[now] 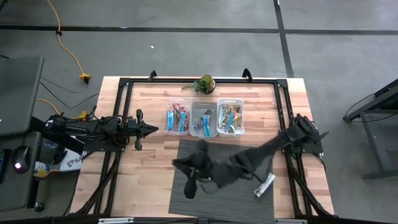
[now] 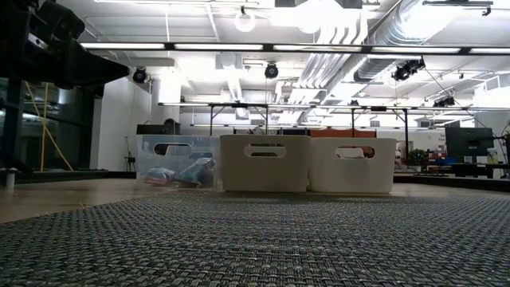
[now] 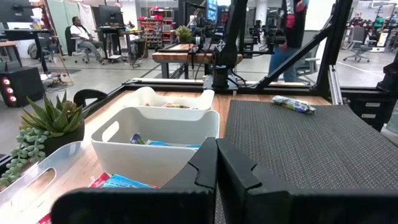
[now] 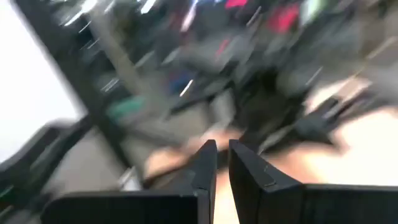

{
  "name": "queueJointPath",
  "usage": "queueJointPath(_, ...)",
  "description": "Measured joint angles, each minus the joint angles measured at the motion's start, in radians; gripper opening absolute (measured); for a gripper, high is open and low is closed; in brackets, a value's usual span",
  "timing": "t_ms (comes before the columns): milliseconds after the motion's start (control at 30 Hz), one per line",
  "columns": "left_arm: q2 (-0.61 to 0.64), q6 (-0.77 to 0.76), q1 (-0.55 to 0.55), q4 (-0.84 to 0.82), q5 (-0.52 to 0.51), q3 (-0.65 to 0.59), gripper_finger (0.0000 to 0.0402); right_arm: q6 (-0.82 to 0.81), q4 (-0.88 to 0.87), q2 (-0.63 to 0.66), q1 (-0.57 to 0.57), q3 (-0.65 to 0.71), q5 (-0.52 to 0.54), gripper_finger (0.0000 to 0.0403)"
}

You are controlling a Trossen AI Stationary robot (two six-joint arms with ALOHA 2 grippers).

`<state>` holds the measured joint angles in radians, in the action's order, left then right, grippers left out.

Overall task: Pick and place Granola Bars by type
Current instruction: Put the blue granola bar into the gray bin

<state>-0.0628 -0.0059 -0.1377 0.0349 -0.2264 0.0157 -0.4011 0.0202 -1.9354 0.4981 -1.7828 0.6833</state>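
Three bins stand side by side in a row on the table [image 1: 149,180], toward its far edge: the left bin [image 1: 177,119], the middle bin [image 1: 204,118] and the right bin [image 1: 230,117], each with wrapped granola bars [image 1: 179,118] inside. A small plant [image 1: 204,83] sits just behind the middle bin. In front of the bins lies a mat [image 1: 236,199]. One wrapped bar [image 1: 264,185] lies on the mat toward its right side, well apart from the bins.

A: Surface?
B: Wooden table [image 1: 149,180], dark woven mat [image 1: 236,202] at 6 o'clock.
A: On it?
B: Three bins [image 1: 204,118] and a plant [image 1: 204,83] toward 12; one wrapped bar [image 1: 264,185] on the mat, around 4.
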Motion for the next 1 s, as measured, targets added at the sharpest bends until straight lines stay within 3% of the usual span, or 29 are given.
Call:
queueJointPath(167, 0.000, 0.000, 0.000, 0.000, 0.000, 0.000, 0.0000, -0.206, -0.196, -0.001, -0.090, 0.001, -0.453, 0.0026)
queueJointPath(400, 0.000, 0.000, 0.000, 0.000, 0.000, 0.000, 0.0000, -0.300, -0.436, -0.001, -0.125, 0.000, -0.897, 0.0026)
queueJointPath(600, 0.000, 0.000, 0.000, 0.000, 0.000, 0.000, 0.0000, -0.358, -0.874, -0.001, -0.131, 0.000, -1.195, 0.0026)
queueJointPath(833, 0.000, 0.000, 0.000, 0.000, 0.000, 0.000, 0.0000, -0.346, -1.317, -0.001, -0.068, 0.000, -1.266, 0.0026)
queueJointPath(1000, 0.000, 0.000, 0.000, 0.000, 0.000, 0.000, 0.0000, -0.465, -1.471, -0.002, 0.008, 0.000, -1.121, 0.0026)
